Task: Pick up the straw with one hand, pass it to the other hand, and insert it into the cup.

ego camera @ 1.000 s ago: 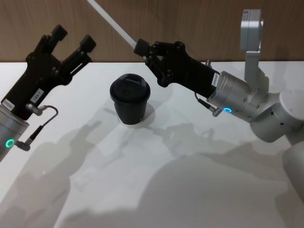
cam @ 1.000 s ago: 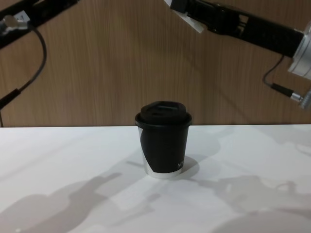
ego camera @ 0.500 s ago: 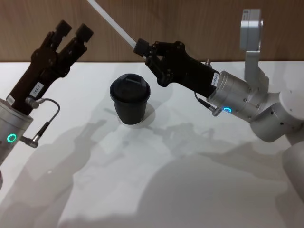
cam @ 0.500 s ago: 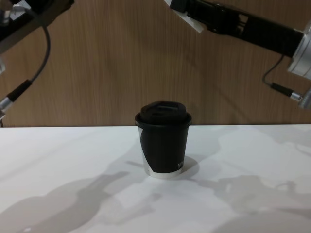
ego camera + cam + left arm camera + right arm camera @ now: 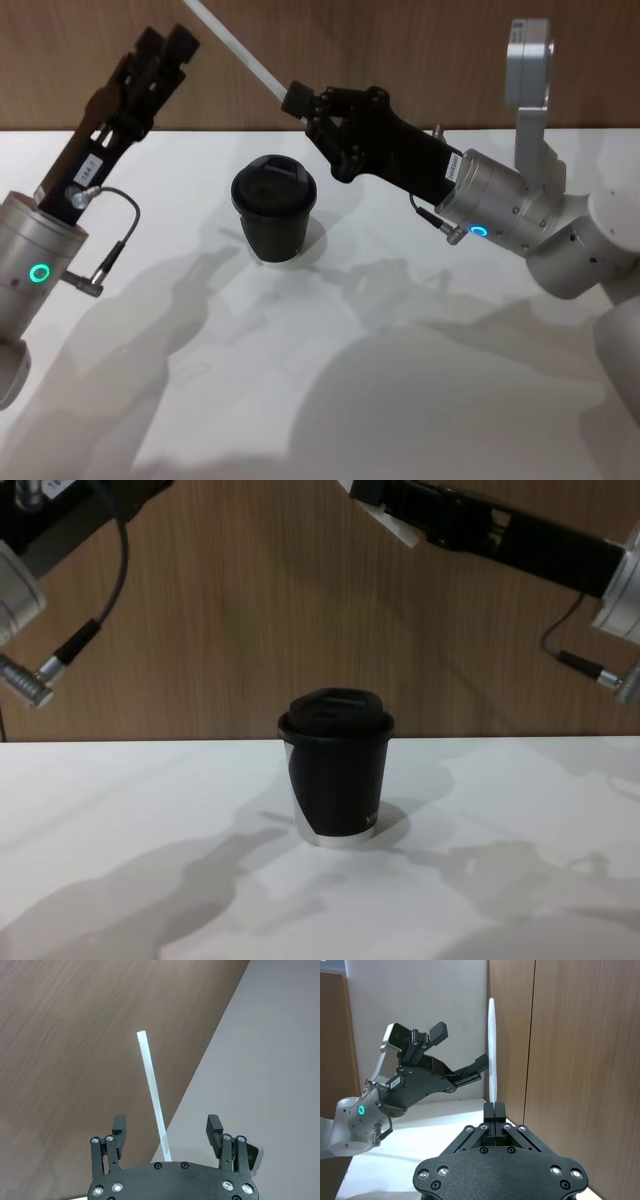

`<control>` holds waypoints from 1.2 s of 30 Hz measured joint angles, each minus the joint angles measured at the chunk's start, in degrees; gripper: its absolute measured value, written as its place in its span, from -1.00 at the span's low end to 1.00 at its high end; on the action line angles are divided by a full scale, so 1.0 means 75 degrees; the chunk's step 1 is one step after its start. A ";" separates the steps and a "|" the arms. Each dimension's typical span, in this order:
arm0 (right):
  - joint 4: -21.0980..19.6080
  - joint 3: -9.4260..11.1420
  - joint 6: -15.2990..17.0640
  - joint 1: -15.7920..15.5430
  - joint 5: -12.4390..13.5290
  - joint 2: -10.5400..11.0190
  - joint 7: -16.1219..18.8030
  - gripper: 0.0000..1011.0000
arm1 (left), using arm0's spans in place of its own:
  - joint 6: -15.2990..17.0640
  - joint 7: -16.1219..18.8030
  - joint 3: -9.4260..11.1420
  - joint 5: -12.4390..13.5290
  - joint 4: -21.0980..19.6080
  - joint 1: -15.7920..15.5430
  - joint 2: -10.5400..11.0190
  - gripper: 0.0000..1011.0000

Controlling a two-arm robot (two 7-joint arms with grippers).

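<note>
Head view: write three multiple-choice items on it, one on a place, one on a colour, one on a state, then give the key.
1. Where does the cup stand? A) on the white table, between the two arms; B) on a tray; C) on a shelf.
2. What colour is its lid? A) white; B) red; C) black.
3. What state is the straw in? A) lying flat on the table; B) clamped in the right gripper; C) standing in the cup.
Key: 1 A, it sits upright on the table. 2 C, the lid is as black as the cup. 3 B, the gripper pinches its lower end, while the left gripper is open nearby.
</note>
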 joint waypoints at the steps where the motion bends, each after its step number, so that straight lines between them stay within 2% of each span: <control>1: 0.0000 0.0000 0.0000 0.0000 0.0000 0.0000 0.0000 -0.99 | 0.0009 -0.0015 0.0008 -0.0030 0.0016 -0.0020 -0.0009 0.98; 14: 0.0000 0.0000 0.0000 0.0000 -0.0001 0.0000 0.0000 -0.99 | 0.0140 -0.0224 0.0194 -0.0396 0.0372 -0.0483 -0.0171 0.98; 36: -0.0001 0.0000 0.0000 -0.0001 -0.0001 0.0000 0.0000 -0.99 | 0.0375 -0.0187 0.0520 -0.0682 0.0981 -0.1138 -0.0340 0.98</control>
